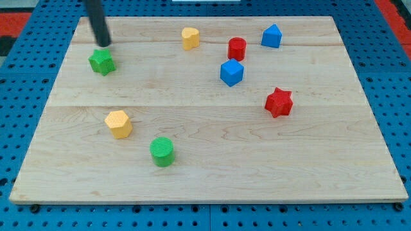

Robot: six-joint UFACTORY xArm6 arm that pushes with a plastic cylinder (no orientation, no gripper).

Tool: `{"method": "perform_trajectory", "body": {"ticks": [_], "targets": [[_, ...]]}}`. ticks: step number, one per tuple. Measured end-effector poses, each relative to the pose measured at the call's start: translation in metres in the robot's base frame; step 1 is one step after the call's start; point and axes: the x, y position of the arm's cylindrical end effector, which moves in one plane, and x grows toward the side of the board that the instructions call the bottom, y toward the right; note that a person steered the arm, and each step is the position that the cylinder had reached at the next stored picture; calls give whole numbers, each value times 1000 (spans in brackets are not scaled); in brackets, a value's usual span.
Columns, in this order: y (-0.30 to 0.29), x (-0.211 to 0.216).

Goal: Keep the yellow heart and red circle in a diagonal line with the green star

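Camera view: a pale wooden board (pixel 212 167) with visible grain lies on a blue pegboard. Taking the green star (pixel 101 62) as landmark, the rod's tip (pixel 103 44) stands just above it toward the view's top, close to or touching its upper edge; contact cannot be told. The rod has no jaws, so no open or closed state applies. The yellow heart (pixel 190 38) lies well to the star's right and slightly higher; the red circle (pixel 237 49), a short cylinder, lies farther right, just beside a blue cube (pixel 232 72). Heart and circle probably do not yet form a diagonal with the star. All blocks appear matt and hard-edged. Also present: a blue triangular block (pixel 271 36), red star (pixel 279 102), yellow hexagon (pixel 119 123), ribbed green cylinder (pixel 162 151).
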Motion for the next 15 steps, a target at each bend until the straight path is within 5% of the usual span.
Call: {"method": "perform_trajectory", "body": {"ticks": [2, 3, 5, 7, 8, 11, 12, 14, 15], "targets": [[57, 59], [62, 18], [178, 13], [270, -71], [242, -99], [186, 26], [204, 4], [129, 24], [165, 31]]}}
